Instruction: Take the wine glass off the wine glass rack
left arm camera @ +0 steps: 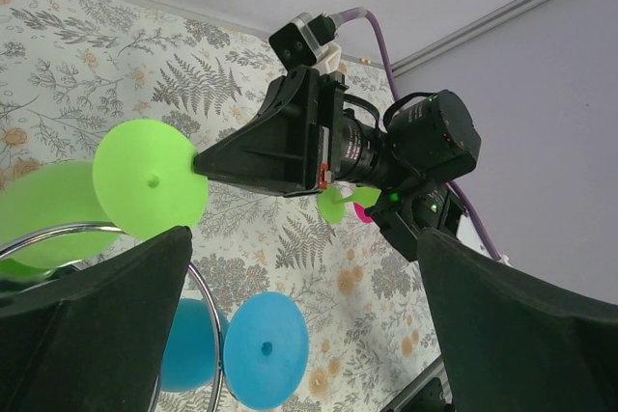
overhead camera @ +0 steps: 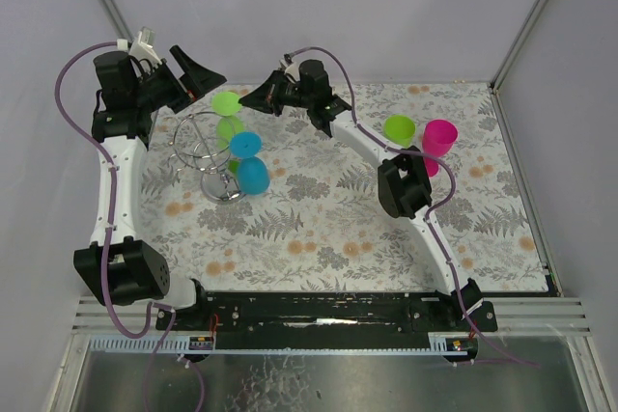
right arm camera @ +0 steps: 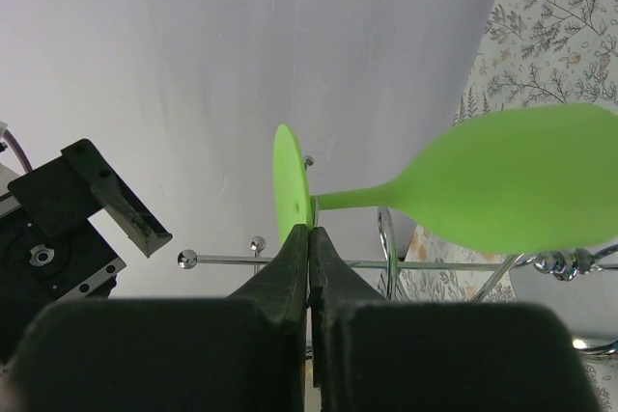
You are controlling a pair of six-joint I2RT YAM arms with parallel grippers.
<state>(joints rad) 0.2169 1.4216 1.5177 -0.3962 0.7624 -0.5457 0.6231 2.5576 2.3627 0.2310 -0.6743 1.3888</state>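
Observation:
The silver wire wine glass rack (overhead camera: pixel 198 147) stands at the table's back left. A green wine glass (overhead camera: pixel 228 115) is upside down at its top, with its foot (right arm camera: pixel 290 195) up and its bowl (right arm camera: pixel 521 180) down. I cannot tell whether it touches the wire. My right gripper (overhead camera: pixel 253 100) is shut on the rim of that foot (left arm camera: pixel 150 178), its own view showing the pinch (right arm camera: pixel 309 238). A blue wine glass (overhead camera: pixel 249 161) hangs on the rack's near side. My left gripper (overhead camera: pixel 198 74) is open and empty, just left of the green foot.
A second green glass (overhead camera: pixel 398 128) and a pink glass (overhead camera: pixel 439 138) stand at the back right, beside the right arm's elbow. The floral cloth (overhead camera: pixel 319 229) covers the table. Grey walls close in at the back and sides.

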